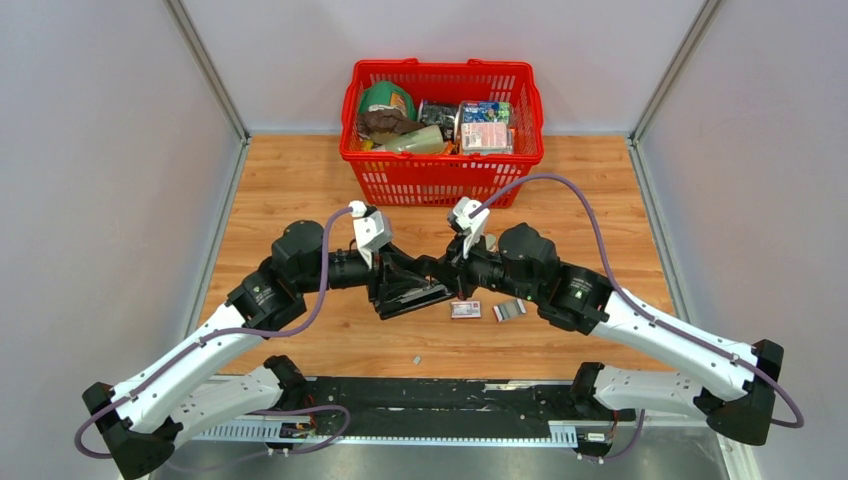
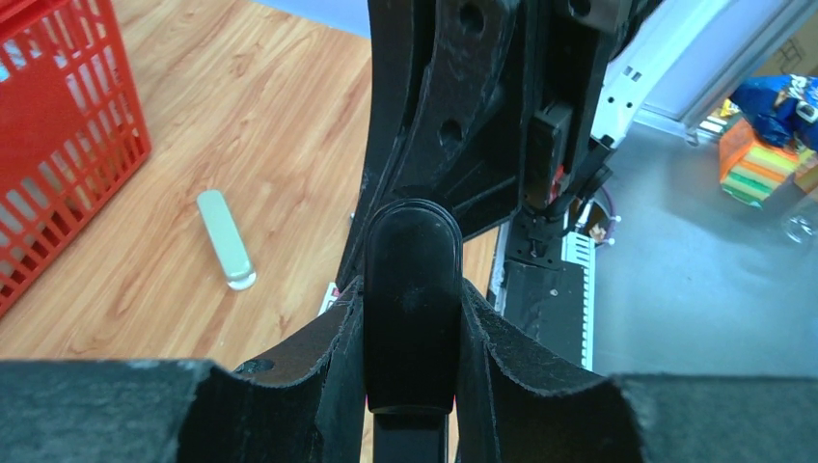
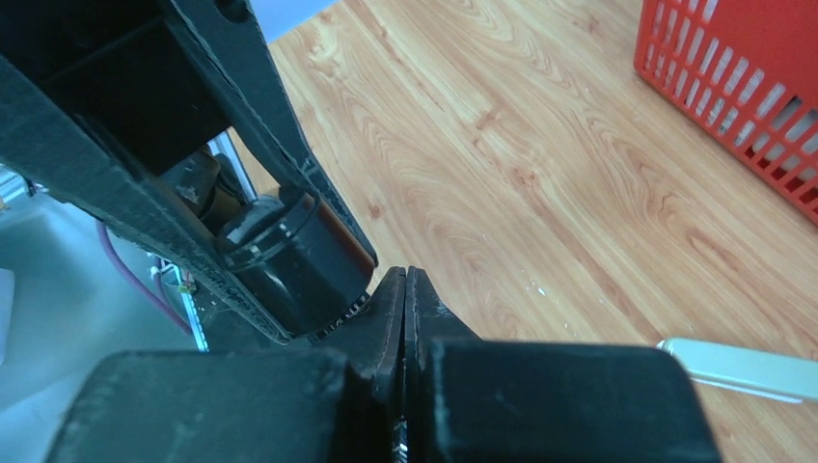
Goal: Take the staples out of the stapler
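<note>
Though pinched in left hand (image 2: 412, 301), stapler (image 2: 412, 246) mostly hidden; right hand (image 3: 405, 285) pressed together.

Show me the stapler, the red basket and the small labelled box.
stapler (image 2: 413, 289): left wrist view, its rounded black end.
red basket (image 1: 440, 180): top external view, its front wall.
small labelled box (image 1: 465, 309): top external view, its top face.

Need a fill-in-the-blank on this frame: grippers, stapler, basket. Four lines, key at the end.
1. Of the left gripper and right gripper, the small slim black stapler sits clamped in the ____ one.
2. The right gripper is ____, its fingers touching.
3. The red plastic mesh basket stands at the wooden table's ____ edge.
4. The flat silver metal strip lies on the table, ____ the basket.

Missing: left; shut; far; outside.
</note>
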`<state>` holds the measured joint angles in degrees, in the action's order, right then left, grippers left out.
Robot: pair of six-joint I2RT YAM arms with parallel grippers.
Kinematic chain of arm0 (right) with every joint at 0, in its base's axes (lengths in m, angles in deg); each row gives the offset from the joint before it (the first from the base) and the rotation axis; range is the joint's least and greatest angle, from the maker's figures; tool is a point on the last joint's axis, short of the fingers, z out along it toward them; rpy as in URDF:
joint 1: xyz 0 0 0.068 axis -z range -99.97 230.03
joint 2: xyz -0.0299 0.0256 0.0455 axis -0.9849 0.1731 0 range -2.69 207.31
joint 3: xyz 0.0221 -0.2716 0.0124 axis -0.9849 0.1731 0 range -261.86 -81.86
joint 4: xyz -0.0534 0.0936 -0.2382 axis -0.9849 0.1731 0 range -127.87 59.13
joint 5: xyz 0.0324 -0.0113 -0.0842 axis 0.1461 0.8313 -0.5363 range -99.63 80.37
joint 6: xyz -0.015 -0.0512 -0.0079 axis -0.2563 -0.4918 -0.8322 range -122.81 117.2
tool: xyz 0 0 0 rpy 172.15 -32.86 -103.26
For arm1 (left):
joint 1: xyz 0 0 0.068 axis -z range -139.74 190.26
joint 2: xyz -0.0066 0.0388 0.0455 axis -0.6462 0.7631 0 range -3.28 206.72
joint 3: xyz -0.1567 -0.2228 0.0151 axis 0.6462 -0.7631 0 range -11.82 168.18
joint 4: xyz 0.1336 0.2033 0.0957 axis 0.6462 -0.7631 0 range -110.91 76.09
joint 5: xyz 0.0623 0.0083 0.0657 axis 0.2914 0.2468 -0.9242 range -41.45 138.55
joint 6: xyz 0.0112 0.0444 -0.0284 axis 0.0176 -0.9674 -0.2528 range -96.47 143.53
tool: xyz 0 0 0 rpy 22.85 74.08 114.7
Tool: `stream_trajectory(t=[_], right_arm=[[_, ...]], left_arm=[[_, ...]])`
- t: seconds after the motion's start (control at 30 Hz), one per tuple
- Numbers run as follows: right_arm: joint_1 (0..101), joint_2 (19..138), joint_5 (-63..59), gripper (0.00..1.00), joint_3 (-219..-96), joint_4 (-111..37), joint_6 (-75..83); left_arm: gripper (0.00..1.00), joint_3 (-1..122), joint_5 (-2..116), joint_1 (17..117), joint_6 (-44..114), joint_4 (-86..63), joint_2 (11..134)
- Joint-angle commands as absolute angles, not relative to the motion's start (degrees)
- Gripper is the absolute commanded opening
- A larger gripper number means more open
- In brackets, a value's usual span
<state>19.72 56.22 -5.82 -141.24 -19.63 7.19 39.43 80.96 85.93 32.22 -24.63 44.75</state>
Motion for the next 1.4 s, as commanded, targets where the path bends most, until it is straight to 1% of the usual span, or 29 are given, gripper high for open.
stream_trajectory(t=[0.0,0.23,0.37,0.7,1.0,1.17,1.37], right_arm=[[18.7,57.7,-8.5,0.0,-139.2,-23.1,9.1],[17.8,59.3,-14.4,0.0,-135.0,-25.6,11.4],[17.7,60.6,-17.2,0.0,-132.1,-28.2,13.3],[17.6,65.6,-18.6,0.0,-127.0,-40.0,14.1],[17.7,69.8,-14.1,0.0,-125.5,-50.6,14.5],[17.7,71.5,-7.5,0.0,-124.7,-56.3,15.7],[18.1,74.2,-4.0,0.0,-123.3,-61.5,18.1]], left_arm=[[0.0,39.9,75.3,86.0,33.5,-16.7,43.0],[0.0,38.7,67.3,86.0,35.4,-14.3,42.5],[0.0,37.5,64.8,86.0,36.5,-9.9,42.5],[0.0,34.8,60.2,86.0,39.3,-3.0,42.0],[0.0,30.4,53.7,86.0,40.8,3.5,40.3],[0.0,28.9,49.0,86.0,40.1,5.8,41.2],[0.0,29.0,46.4,86.0,38.6,6.7,43.3]])
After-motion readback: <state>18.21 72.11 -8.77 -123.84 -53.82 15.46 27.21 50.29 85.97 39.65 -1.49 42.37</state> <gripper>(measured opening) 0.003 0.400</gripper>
